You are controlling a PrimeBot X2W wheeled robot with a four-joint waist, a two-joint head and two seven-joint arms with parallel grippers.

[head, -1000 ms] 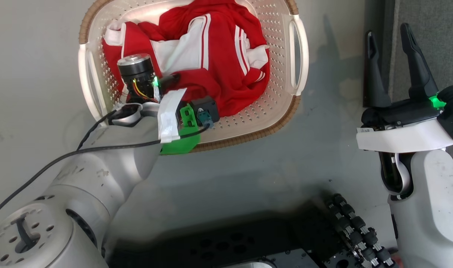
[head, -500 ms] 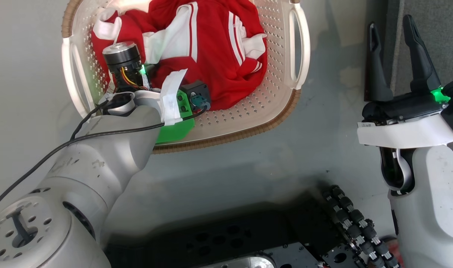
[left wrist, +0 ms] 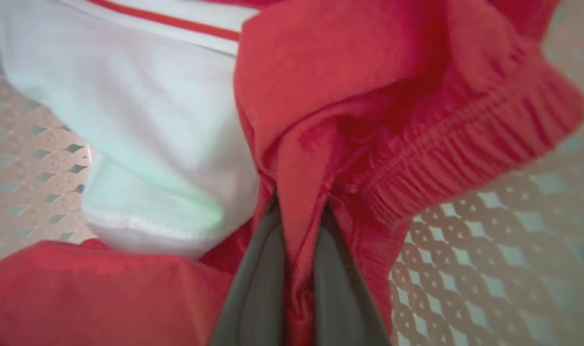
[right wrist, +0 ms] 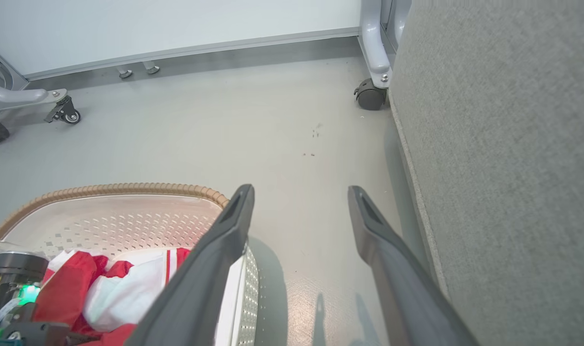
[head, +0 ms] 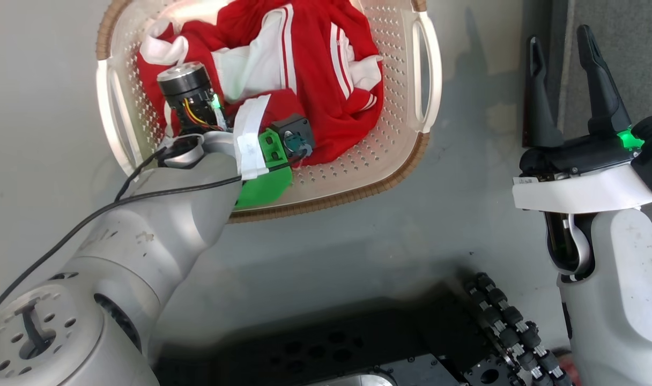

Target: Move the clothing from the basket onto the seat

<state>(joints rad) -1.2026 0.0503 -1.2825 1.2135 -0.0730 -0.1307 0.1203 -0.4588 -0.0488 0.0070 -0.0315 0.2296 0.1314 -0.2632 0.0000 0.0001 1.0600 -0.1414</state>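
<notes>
Red clothing (head: 310,59) with white stripes and panels lies heaped in the cream perforated basket (head: 395,145) on the floor. My left arm reaches down into the basket, its wrist over the heap. In the left wrist view my left gripper (left wrist: 299,211) is shut on a fold of the red clothing (left wrist: 330,96), beside a white panel (left wrist: 143,144). My right gripper (head: 561,59) hangs open and holds nothing, right of the basket, at the edge of the grey seat (head: 631,48). The right wrist view shows the seat (right wrist: 503,144) to the right of my right gripper (right wrist: 299,192).
Grey floor (head: 358,241) surrounds the basket. My dark wheeled base (head: 358,348) sits at the bottom of the head view. A caster and metal leg (right wrist: 371,93) stand by the seat's far corner, and other wheeled legs (right wrist: 61,108) stand along the wall.
The head view has shifted a little between frames. My left wrist has stayed low in the basket over the red heap. The right gripper has held still and open.
</notes>
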